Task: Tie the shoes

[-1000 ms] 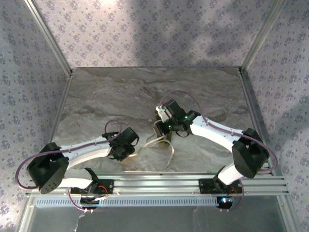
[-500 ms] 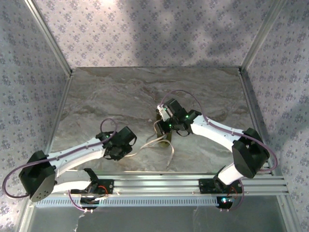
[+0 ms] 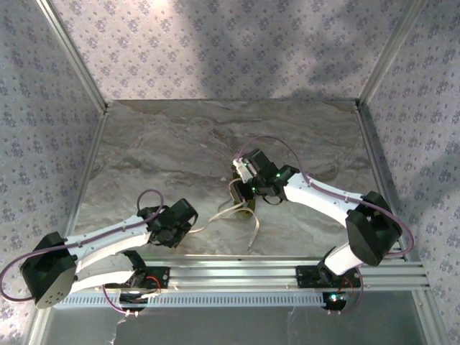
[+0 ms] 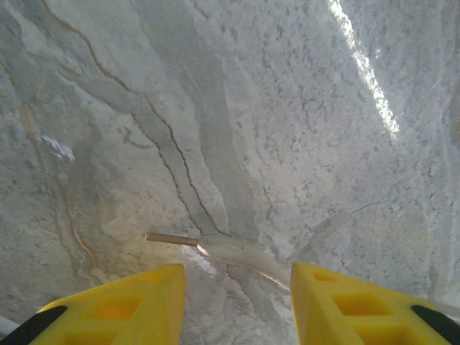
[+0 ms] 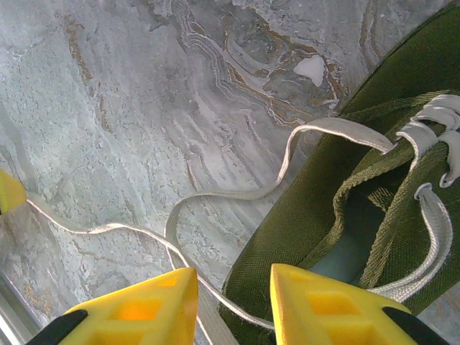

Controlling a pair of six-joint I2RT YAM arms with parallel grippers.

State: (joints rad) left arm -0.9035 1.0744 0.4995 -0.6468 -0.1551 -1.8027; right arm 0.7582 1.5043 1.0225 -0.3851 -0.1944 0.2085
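Left jaws: open, yellow fingers (image 4: 122,305) spread wide and held low over the bench (image 4: 287,108). A lace end (image 4: 215,248) is seen lying flat on the marble in the gap between them, tip pointing to the left of the wrist view. It is touched by neither finger.

Right jaws: also apart, with a narrower gap between the fingers (image 5: 338,305). One lace strand (image 5: 215,305) is run through that gap and is thinner than it, so it is not pinched.

Just beyond the right jaws the shoe (image 5: 309,215) is found. It is olive-green, with its opening and eyelets at the right of the wrist view. Whitish laces (image 5: 431,122) are threaded through the eyelets and left loose and untied. One strand is looped out over the bench to the left and meets a yellow piece (image 5: 7,190) at the frame edge.

From above, the shoe is placed about mid-bench, slightly right of centre, and is mostly covered by the right wrist. Two loose strands are trailed toward the near edge, one toward the left jaws and one (image 3: 253,230) toward the aluminium rail (image 3: 287,269). The left arm (image 3: 108,233) is laid low along the near-left. The right arm (image 3: 323,190) is reached in from the right.
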